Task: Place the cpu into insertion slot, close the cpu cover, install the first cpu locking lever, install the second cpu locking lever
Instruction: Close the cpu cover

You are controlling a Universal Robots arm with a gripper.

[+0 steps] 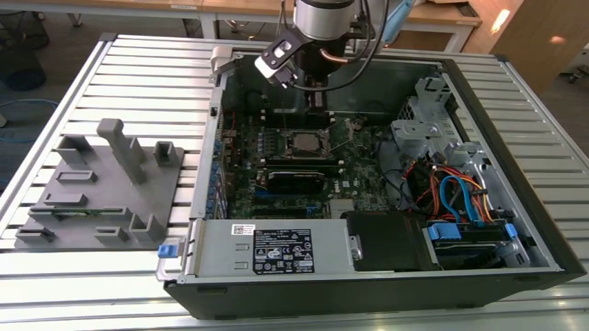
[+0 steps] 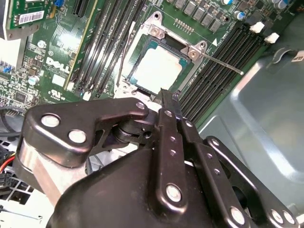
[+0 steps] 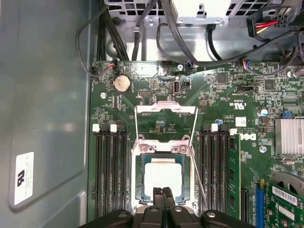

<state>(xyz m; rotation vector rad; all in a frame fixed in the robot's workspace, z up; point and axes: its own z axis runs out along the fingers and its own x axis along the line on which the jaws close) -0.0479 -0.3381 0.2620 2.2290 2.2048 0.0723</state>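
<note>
The cpu (image 3: 163, 176) lies flat in the insertion slot (image 3: 138, 178), its pale silver top facing up; it also appears in the second wrist view as the cpu (image 2: 159, 71) and in the exterior view as the cpu (image 1: 304, 143). The cpu cover (image 3: 165, 108) is swung open, away from the slot, with the board showing through its window. Two thin wire levers (image 3: 197, 180) stand released beside the slot. My gripper (image 3: 163, 192) hovers just over the cpu's edge, fingers shut together with nothing between them. From outside, the gripper (image 1: 315, 96) hangs inside the case above the board.
Black memory slots (image 3: 109, 171) flank the socket on both sides. The labelled power supply box (image 1: 276, 252) sits at the case front, and a drive cage with blue and orange cables (image 1: 460, 193) is at the exterior view's right. A grey fixture (image 1: 101, 193) lies outside the case.
</note>
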